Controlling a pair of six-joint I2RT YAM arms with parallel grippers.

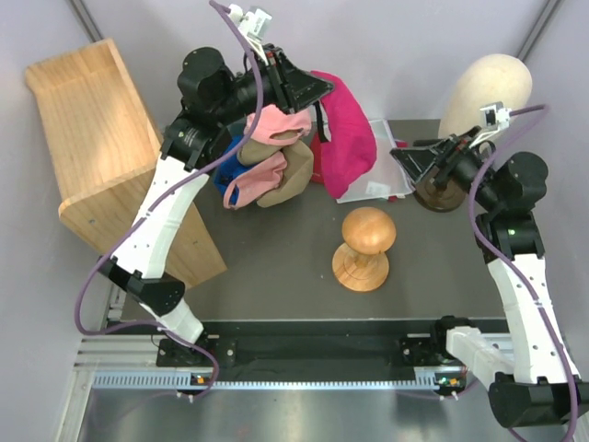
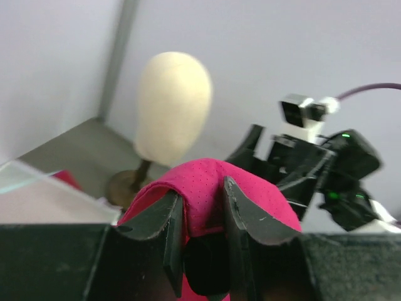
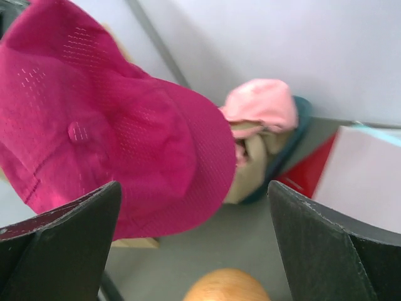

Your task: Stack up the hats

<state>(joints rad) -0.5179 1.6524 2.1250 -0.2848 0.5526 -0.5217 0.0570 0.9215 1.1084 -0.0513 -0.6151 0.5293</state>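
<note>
My left gripper [image 1: 320, 92] is shut on the magenta cap [image 1: 348, 136] and holds it raised at the back of the table; in the left wrist view the cap's fabric [image 2: 250, 188] is pinched between the two fingers [image 2: 161, 219]. Left of it lies a pile of caps: light pink [image 1: 274, 125], tan [image 1: 293, 175] and a bit of blue [image 1: 230, 164]. The right wrist view shows the magenta cap [image 3: 119, 125] and the pile [image 3: 260, 122]. My right gripper [image 1: 398, 157] is open and empty, to the right of the magenta cap. The black and dark green caps are not clearly visible.
A round wooden knob stand [image 1: 366, 247] stands mid-table. A cream mannequin head [image 1: 486, 92] is at the back right behind my right gripper. A wooden box [image 1: 101, 147] is at the left. A white and red flat package [image 1: 377, 189] lies under the magenta cap.
</note>
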